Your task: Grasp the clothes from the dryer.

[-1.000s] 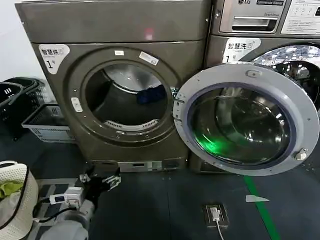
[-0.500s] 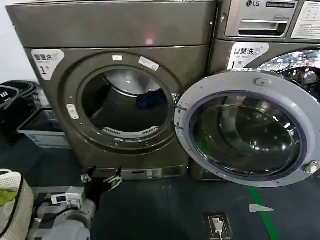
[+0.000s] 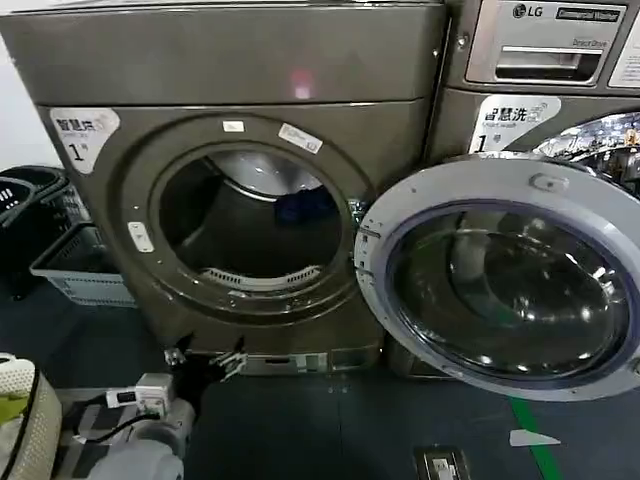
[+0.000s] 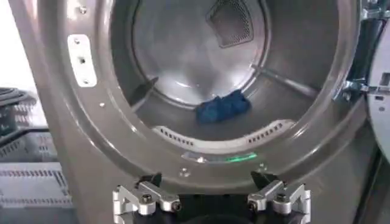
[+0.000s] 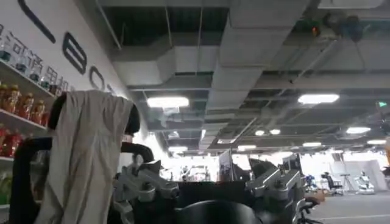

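A small blue bundle of clothes (image 3: pixel 300 207) lies deep in the drum of the grey dryer (image 3: pixel 240 70), at the back right; in the left wrist view the clothes (image 4: pixel 222 107) rest on the drum floor. The round door (image 3: pixel 505 280) hangs open to the right. My left gripper (image 3: pixel 204 358) stands open just below the drum opening, in front of the dryer's base, holding nothing; in its own view the left gripper (image 4: pixel 209 182) faces the lower rim. My right gripper (image 5: pixel 206 176) is open, pointing up at a ceiling, away from the dryer.
A second machine (image 3: pixel 545 60) stands to the right behind the open door. Grey and black baskets (image 3: pixel 70 265) sit on the floor to the left. A white mesh hamper (image 3: pixel 25 425) stands at the lower left. A floor socket (image 3: pixel 440 463) and green line (image 3: pixel 530 440) lie below the door.
The view has closed in on the dryer and shifted; the drum opening looks larger. My left gripper stays open below the opening, slightly nearer the dryer's base.
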